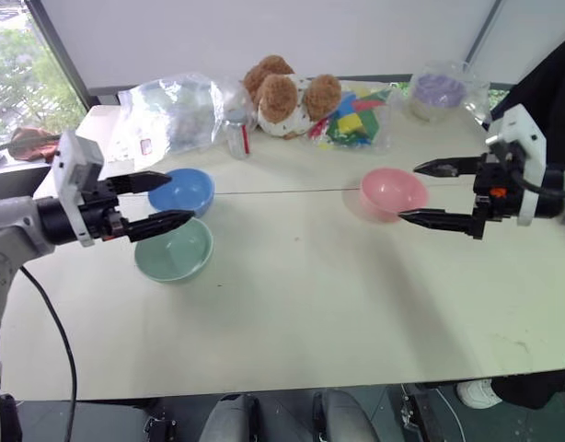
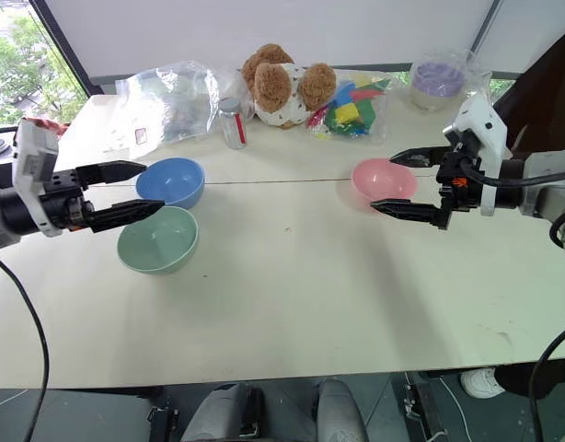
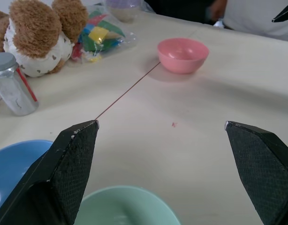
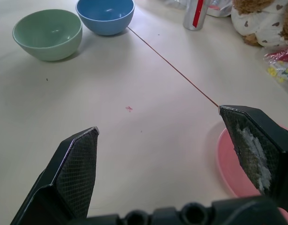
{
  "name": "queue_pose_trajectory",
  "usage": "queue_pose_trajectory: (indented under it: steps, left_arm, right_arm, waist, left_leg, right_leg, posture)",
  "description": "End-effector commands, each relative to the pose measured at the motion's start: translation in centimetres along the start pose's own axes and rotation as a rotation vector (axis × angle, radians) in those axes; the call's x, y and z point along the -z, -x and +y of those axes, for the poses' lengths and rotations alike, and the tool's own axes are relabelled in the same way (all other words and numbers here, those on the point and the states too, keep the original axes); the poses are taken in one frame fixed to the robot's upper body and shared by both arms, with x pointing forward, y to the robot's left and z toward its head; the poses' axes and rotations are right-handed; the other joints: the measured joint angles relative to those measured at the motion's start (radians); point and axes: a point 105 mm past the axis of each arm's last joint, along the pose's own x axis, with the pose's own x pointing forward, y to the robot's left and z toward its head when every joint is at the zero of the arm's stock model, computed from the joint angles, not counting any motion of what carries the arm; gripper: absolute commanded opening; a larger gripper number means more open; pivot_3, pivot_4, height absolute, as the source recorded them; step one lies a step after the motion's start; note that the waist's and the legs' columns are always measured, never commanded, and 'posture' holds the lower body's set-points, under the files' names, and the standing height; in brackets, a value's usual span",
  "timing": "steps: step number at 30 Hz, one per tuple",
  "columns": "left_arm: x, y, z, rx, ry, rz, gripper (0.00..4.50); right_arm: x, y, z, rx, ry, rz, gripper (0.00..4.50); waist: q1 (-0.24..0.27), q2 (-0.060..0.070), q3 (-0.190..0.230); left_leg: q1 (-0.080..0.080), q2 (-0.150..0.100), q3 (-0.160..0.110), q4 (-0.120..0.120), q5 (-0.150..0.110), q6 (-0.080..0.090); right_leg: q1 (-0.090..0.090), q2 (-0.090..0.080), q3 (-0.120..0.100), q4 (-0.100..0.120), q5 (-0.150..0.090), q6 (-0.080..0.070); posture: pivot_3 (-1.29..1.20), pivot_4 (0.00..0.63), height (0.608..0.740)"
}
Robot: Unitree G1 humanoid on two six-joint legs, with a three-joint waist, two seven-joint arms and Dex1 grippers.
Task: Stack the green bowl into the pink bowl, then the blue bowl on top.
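A wide pale table (image 2: 292,313) carries everything, with a thin dark seam (image 2: 273,181) running across it; its near half is bare and gives open room between the two arms, while its far edge is crowded with clutter. At that far edge lie one crumpled clear plastic bag (image 2: 167,97) whose contents are hard to make out, one brown and white plush toy (image 2: 284,87), one clear bag of bright coloured blocks (image 2: 356,109), one bagged container with a purple inside (image 2: 439,81), and one small silver can (image 2: 232,124). A person in dark clothing (image 1: 549,87) stands at the table's far right corner, mostly cut off, with a white shoe (image 2: 483,383) showing below the table's edge. There are three bowls, one of each colour, all upright and empty. The green bowl (image 2: 157,239) sits left of centre, near the left edge, and the blue bowl (image 2: 170,182) stands just behind it, very close; whether their rims touch cannot be told. The pink bowl (image 2: 384,180) rests well apart from them on the right, just at the seam. The left gripper (image 2: 135,191) hovers above the table beside the blue and green bowls, its two black fingers spread wide and holding nothing. The right gripper (image 2: 399,182) hangs by the pink bowl, jaws likewise spread wide and empty, the bowl partly hidden behind its fingers.
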Motion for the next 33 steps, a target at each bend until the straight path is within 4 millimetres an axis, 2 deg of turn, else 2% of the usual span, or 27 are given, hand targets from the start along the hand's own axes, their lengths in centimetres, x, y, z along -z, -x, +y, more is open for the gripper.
queue_pose_trajectory:
  steps: [1,18,25,29,33]
  left_arm:
    - [-0.5,0.9,0.3,-0.027,-0.013,-0.011,4.46]
    - [-1.3,0.3,-0.1,-0.003,-0.024,-0.034,4.46]
    - [-1.7,0.0,-0.3,0.004,-0.036,-0.037,4.46]
    - [-1.6,-0.2,-0.4,0.006,-0.032,-0.041,4.46]
    - [-1.6,-0.6,-0.5,0.017,-0.030,-0.046,4.46]
  right_arm:
    - [-1.1,0.0,0.0,0.002,0.053,-0.032,4.50]
    - [-0.4,-1.2,-0.3,0.042,0.046,-0.025,4.50]
    - [-0.4,-1.2,-0.6,0.066,0.046,-0.003,4.50]
    - [0.4,-1.6,-1.1,0.096,0.020,0.035,4.50]
    - [2.6,-3.4,-2.5,0.154,-0.026,0.127,4.50]
  waist:
    - [0.000,0.000,0.000]
    - [0.000,0.000,0.000]
    - [0.001,0.000,0.000]
    - [0.000,0.000,0.000]
    - [-0.002,0.000,0.000]
  left_leg:
    - [0.000,0.000,0.000,0.000,0.000,0.000]
    - [0.000,0.000,0.000,0.000,0.001,-0.002]
    - [0.000,0.000,0.000,0.000,0.001,-0.002]
    - [0.000,0.000,0.000,0.000,0.001,-0.002]
    - [0.000,0.000,0.000,0.000,0.001,-0.002]
  right_leg:
    - [0.000,0.000,0.000,0.000,0.000,0.000]
    - [0.000,0.000,0.000,0.000,0.000,0.000]
    - [0.000,0.000,0.000,0.000,0.000,0.000]
    - [0.000,0.000,0.000,0.000,0.000,0.000]
    - [0.000,0.000,0.000,0.000,0.000,0.000]
  posture:
    - [0.00,0.150,0.740]
    - [0.00,0.150,0.740]
    - [0.00,0.150,0.740]
    - [0.00,0.150,0.740]
    - [0.00,0.150,0.740]
